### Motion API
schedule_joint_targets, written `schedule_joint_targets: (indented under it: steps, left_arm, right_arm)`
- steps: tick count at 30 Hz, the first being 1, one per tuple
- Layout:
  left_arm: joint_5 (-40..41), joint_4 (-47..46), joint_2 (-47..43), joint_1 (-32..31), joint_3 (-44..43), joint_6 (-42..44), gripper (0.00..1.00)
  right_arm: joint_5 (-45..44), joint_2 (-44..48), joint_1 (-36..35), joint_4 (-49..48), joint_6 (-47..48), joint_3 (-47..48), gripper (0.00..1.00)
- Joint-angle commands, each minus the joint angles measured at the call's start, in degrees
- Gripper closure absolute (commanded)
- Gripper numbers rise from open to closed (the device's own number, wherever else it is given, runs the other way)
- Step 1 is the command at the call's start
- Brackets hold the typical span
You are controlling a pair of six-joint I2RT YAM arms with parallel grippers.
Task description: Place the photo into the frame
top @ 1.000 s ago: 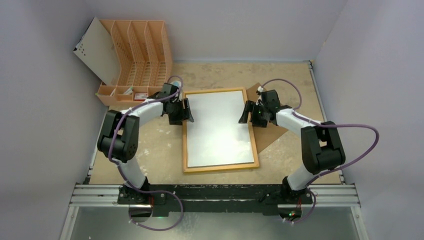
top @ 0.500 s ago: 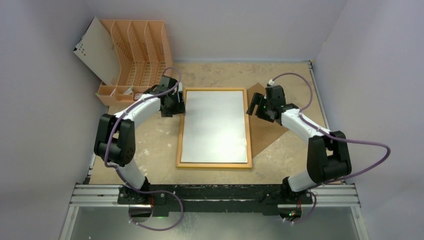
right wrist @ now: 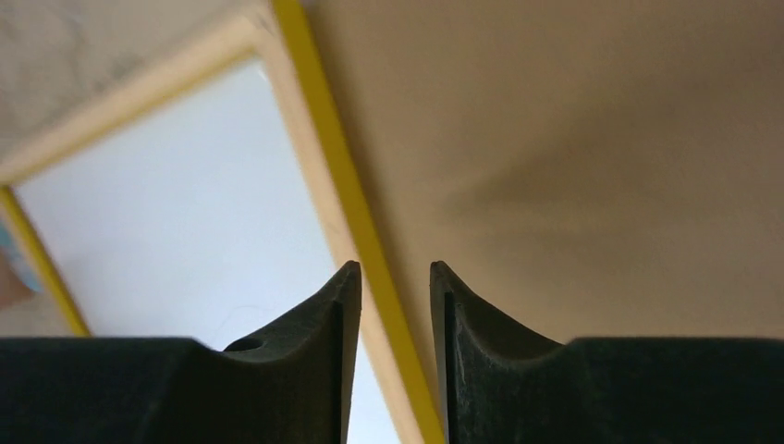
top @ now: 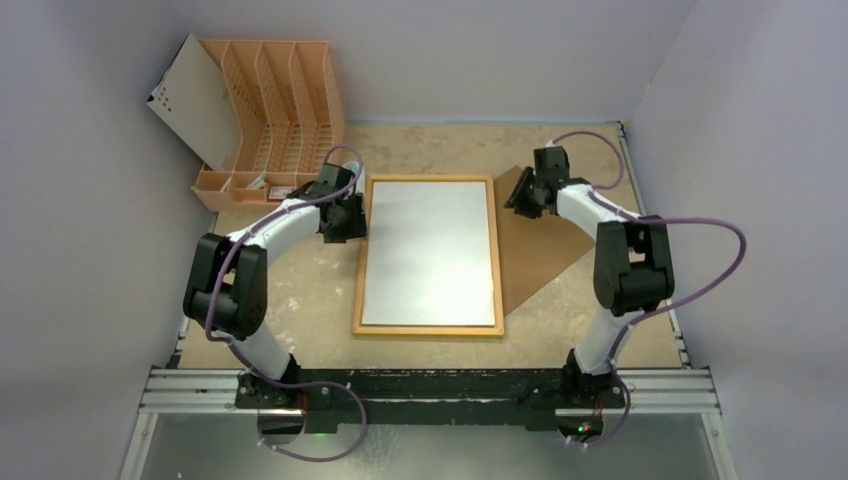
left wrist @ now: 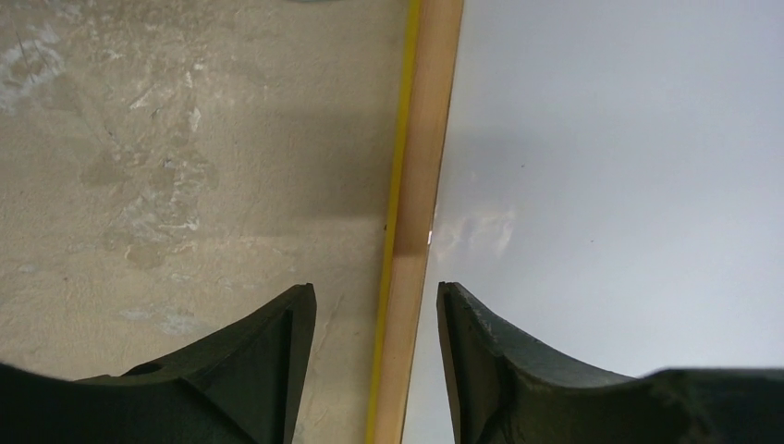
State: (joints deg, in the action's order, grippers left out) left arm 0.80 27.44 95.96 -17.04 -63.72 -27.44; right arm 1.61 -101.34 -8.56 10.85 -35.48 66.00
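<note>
The frame [top: 430,329] lies flat, back up, with the photo [top: 430,250] seated inside it, white side up. The left gripper [left wrist: 374,294] hovers over the frame's left rail, fingers well apart and astride it, holding nothing. The right gripper [right wrist: 388,268] is at the frame's far right corner, over the backing board [top: 545,250], jaws narrowly parted and empty. The red-and-white label [top: 281,190] in the orange rack [top: 285,100], left of the frame, is too small to read.

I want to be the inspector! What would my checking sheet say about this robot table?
Surface: table mottled beige, scuffed.
Job's things: frame lies face down; photo inside it, white back up.
Clutter: brown backing board at the frame's right side; orange file rack far left.
Grippers: left gripper open, jaws astride the frame's left rim; right gripper above the board, jaws narrowly apart.
Cables: purple cables loop along both arms.
Surroundings: plain grey walls; metal rail nearest.
</note>
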Motion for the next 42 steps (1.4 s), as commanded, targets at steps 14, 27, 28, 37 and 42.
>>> schedule_joint_targets:
  steps: [14, 27, 28, 37, 42]
  left_arm:
    - [-4.32, -6.28, 1.11, -0.19, 6.13, -1.43, 0.5]
    - [-2.14, -6.16, 3.08, -0.19, 6.44, -1.94, 0.84]
    - [-1.59, -6.01, 3.03, -0.19, 6.38, -2.1, 0.86]
    - [4.79, -1.76, 1.45, 0.14, 5.63, -3.15, 0.94]
    - [5.17, -0.92, -0.09, 0.25, 5.71, -2.8, 0.95]
  right_arm:
    - [5.89, -25.44, 0.13, -10.52, -8.19, 32.17, 0.66]
    - [8.35, -30.84, 1.47, -9.26, -7.33, 33.01, 0.65]
    - [8.74, -31.19, 1.6, -8.84, -6.97, 33.11, 0.65]
    - [10.27, -35.7, 2.3, -3.47, -3.99, 36.08, 0.62]
    - [9.44, -37.59, 2.76, 1.69, -1.86, 39.11, 0.62]
